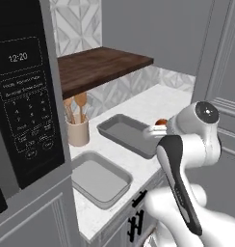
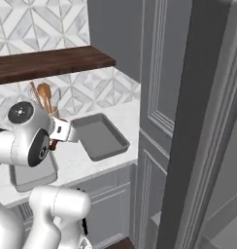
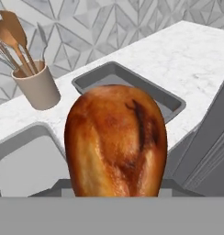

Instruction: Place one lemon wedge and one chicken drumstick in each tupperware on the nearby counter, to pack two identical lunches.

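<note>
A browned chicken drumstick [image 3: 116,142] looms large in the hand view, with my gripper [image 3: 116,186] shut on it; its fingertips are hidden behind the meat. In the left base view the drumstick [image 1: 161,122] shows at the hand, just above the right end of the far tupperware [image 1: 120,131]. Both grey tupperware, the far one [image 3: 127,75] and the near one [image 3: 17,167], sit on the white counter [image 3: 192,50] with nothing in them. From the right, the near tupperware [image 2: 30,176] is partly behind my arm. The lemon wedge is out of view.
A beige holder with wooden spoons [image 1: 78,131] stands behind the tupperware by the tiled wall. A black microwave [image 1: 23,96] rises at the left. A dark wooden shelf [image 1: 100,67] hangs over the counter. A tall grey cabinet [image 2: 188,121] borders the right.
</note>
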Available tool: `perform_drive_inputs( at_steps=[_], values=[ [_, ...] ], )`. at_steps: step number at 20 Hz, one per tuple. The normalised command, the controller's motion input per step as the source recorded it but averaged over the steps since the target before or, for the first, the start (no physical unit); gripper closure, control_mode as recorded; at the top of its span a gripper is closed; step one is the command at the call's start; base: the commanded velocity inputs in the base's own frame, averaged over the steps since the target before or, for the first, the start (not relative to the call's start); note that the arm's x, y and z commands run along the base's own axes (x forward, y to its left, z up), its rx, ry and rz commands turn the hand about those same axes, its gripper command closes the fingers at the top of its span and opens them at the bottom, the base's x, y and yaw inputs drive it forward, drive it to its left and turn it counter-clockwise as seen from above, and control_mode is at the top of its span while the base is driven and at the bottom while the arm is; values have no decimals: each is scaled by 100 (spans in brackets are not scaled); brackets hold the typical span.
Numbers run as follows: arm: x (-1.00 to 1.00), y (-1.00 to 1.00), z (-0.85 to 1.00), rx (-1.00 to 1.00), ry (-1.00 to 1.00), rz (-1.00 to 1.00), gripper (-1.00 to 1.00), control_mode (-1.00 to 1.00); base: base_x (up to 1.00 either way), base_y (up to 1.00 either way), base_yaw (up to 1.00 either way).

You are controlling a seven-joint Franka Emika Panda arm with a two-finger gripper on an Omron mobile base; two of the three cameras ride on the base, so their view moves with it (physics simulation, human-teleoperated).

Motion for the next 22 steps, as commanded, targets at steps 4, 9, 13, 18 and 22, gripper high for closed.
perform_drive_inputs(
  at_steps=[4,9,13,18,22],
  values=[
    [0,0,0,0,0,0,100,100,59,0,27],
    [57,-4,-18,0,2,3,100,-100,9,0,3],
    [99,-13,-47,0,0,0,100,-100,0,0,0],
    [100,0,-54,0,6,0,100,-100,0,0,0],
    [100,0,-32,0,16,0,100,-100,0,0,0]
  ],
)
